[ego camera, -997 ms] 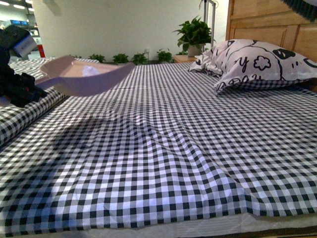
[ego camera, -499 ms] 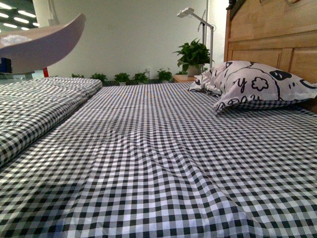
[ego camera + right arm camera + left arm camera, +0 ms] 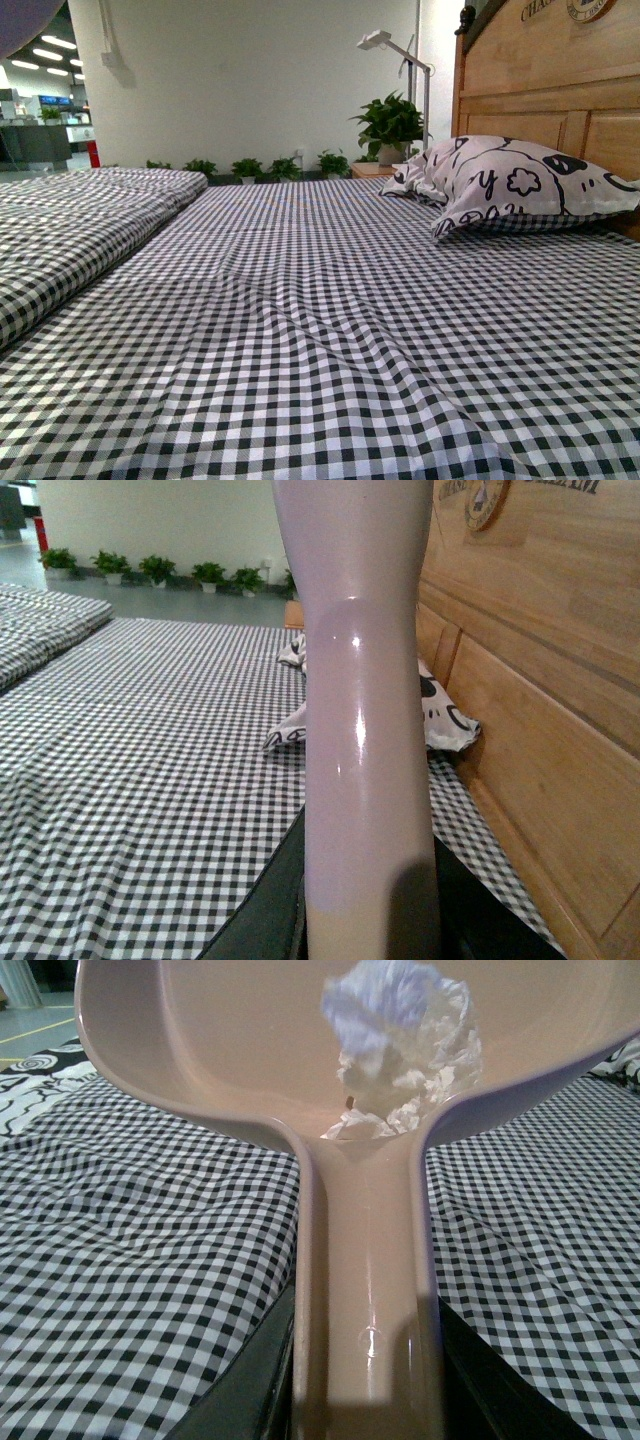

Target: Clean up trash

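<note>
The trash point(image 3: 400, 1050), a crumpled white paper ball, is sitting inside the pinkish dustpan point(image 3: 220, 1050), down in the scoop close to where the handle begins. It is resting against the pan's inner wall and not spilling out.

The dustpan's long handle is running down toward the left gripper point(image 3: 365, 1400), which is holding it. Dark gripper parts are showing on both sides of the handle, pressed around it. Under the pan, the black and white checked bed cover point(image 3: 130, 1290) is lying well below, so the pan is being held up in the air.

The right gripper point(image 3: 365, 920) is holding a pale tool handle point(image 3: 365, 680) too, with dark parts hugging it on each side. What is at the far end of that handle is out of the picture, so I cannot tell what tool it is.

A moment ago the front view was showing the dustpan up at the left, first low over the bed, then higher. Now only a small pale corner point(image 3: 25, 20) is peeking in at the top left. The pan is going up and away from the bed.

The bed in front is showing no paper, only the cover and a pillow point(image 3: 510, 180) by the wooden headboard point(image 3: 550, 80). So the picking up looks done, and I think the paper next needs tipping into a bin, though no bin is showing.
</note>
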{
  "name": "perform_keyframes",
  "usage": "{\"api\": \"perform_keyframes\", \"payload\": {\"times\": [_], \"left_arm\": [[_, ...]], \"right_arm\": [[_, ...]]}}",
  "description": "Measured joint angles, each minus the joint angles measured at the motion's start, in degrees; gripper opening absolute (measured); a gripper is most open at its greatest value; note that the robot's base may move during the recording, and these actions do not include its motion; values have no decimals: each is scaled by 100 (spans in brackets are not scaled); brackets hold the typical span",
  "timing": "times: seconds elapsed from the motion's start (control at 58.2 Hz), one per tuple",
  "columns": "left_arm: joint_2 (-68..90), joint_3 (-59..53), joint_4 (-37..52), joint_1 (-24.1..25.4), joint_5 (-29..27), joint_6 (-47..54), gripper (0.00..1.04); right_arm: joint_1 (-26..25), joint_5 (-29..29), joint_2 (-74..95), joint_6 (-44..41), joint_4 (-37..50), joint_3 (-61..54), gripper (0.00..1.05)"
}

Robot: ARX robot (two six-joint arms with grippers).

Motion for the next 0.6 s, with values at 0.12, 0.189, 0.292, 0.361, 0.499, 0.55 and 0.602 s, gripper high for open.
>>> {"api": "perform_keyframes", "payload": {"times": [0.12,0.189,0.292,0.361,0.499,0.55,0.602], "left_arm": [[-262,-192,-87,-133,-103,-85,28],[-356,-291,-98,-184,-181,-111,28],[-435,-398,-79,-208,-254,-125,28],[-492,-485,-52,-227,-315,-122,28],[-501,-496,-52,-236,-315,-122,28],[-501,-496,-52,-238,-315,-122,28],[-503,-496,-52,-238,-315,-122,28]], "right_arm": [[4,-15,-101,70,-57,-26,19],[39,-13,-170,98,-94,-26,19],[92,35,-260,105,-142,-26,19],[162,79,-343,105,-210,-63,19],[184,229,-385,109,-398,-90,19],[184,249,-385,114,-400,-90,19],[184,247,-385,114,-400,-90,19]]}}
